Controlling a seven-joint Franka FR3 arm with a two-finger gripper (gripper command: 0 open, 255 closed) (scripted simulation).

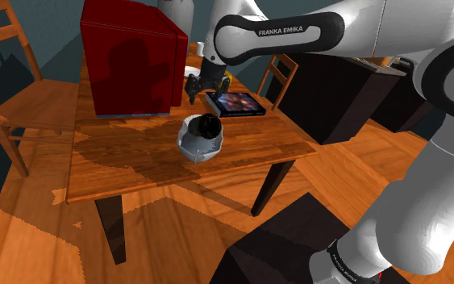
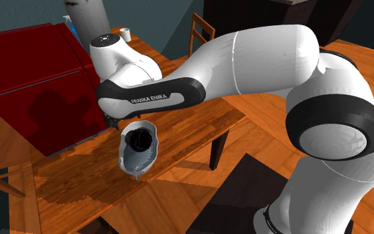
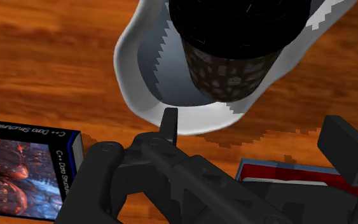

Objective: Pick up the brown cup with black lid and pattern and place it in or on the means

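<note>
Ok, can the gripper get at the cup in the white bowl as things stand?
Probably yes. The gripper hangs open close by the bowl, the cup sits in it with nothing over it, and the book lies off to one side, out of the way.

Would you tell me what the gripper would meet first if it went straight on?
The gripper would likely meet the near rim of the white bowl, with the black-lidded cup inside; depth is unclear, so possibly the table first.

Brown patterned cup [image 3: 231, 70], black lid [image 3: 234, 19]; white bowl [image 3: 128, 63]; red box [image 1: 132, 56].
</note>
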